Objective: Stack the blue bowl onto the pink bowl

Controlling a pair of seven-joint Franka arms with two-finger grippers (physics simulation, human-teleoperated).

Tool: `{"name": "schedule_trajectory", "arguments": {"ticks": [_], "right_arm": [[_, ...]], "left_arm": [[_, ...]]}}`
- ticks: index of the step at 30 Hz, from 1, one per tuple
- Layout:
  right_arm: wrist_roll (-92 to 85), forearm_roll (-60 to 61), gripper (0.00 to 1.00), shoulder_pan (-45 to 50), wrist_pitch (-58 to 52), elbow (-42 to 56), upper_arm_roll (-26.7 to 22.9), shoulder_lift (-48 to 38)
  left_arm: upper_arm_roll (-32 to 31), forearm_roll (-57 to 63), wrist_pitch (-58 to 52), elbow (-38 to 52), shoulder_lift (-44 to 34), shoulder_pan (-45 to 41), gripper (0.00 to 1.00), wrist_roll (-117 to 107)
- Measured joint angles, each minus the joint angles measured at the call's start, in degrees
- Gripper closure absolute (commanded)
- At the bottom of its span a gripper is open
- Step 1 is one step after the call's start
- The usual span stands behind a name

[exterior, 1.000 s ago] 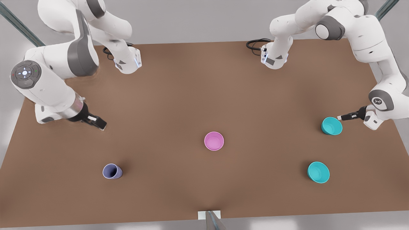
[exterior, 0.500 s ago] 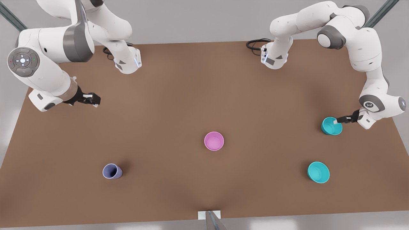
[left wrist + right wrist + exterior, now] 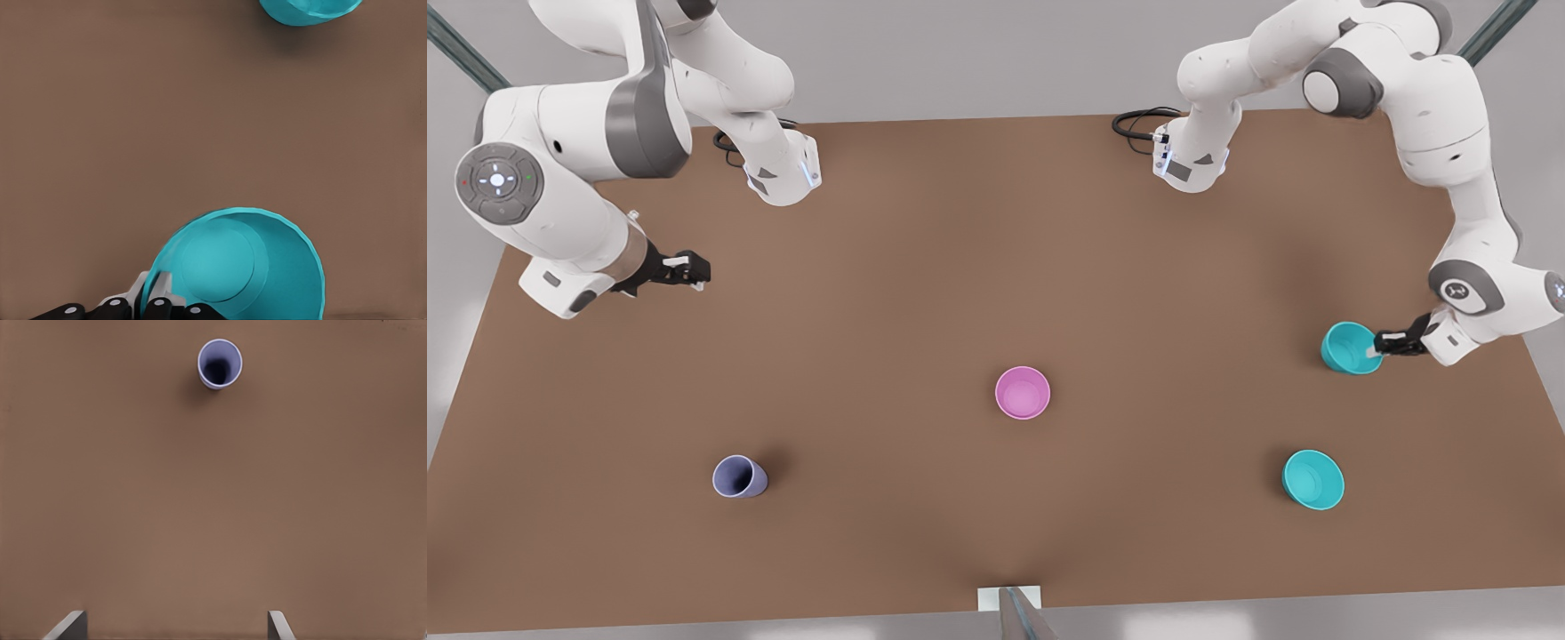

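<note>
left gripper: seemingly clamped on blue bowl rim | right gripper: spread wide, waiting far left | pink bowl: centre

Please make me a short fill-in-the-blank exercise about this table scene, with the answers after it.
1. The left gripper is at the rim of a ____ bowl.
2. The bowl in the middle of the table is ____.
3. The right gripper looks down toward the lavender ____.

Answers: blue; pink; cup
</note>
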Motion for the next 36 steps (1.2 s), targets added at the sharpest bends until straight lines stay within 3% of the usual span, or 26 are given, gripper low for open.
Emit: {"name": "schedule_trajectory", "arguments": {"ticks": [3, 5, 9, 12, 15, 22, 36], "right_arm": [[-1.1, -0.01, 0.0, 0.06, -0.02, -0.04, -0.07, -0.22], [-1.73, -0.04, 0.0, 0.32, 0.06, -0.06, -0.45, -0.45], [-2.8, -0.04, 0.0, 0.32, 0.22, -0.15, -0.81, -0.64], [-3.46, -0.01, 0.0, 0.3, 0.26, -0.15, -0.93, -0.54], [-4.02, 0.0, 0.0, 0.49, 0.28, -0.14, -1.16, -0.45], [-5.01, 0.0, 0.0, 1.2, 0.32, -0.14, -1.91, -0.45], [-6.14, 0.25, 0.0, 1.2, 0.4, -0.14, -1.93, -0.15]], "left_arm": [[-0.45, 5.01, -4.95, 0.24, -8.72, -16.21, 0.79, -4.01], [-2.42, 5.81, -7.48, 1.92, -9.09, -25.82, 0.79, -8.22], [-10.48, 6.28, -10.61, 16.45, 1.44, -34.19, 0.79, -19.29], [-12.08, 6.42, -11.91, 27.03, 10.5, -40.2, 0.79, -28.78], [-14.75, 6.14, -12.59, 33.18, 15.75, -42.12, 0.79, -37.87], [-15.62, 5.79, -11.96, 36.34, 21.29, -43.41, 0.79, -54.18], [-15.61, 5.16, -9.3, 37.37, 21.77, -42.13, 0.79, -72.54]]}}
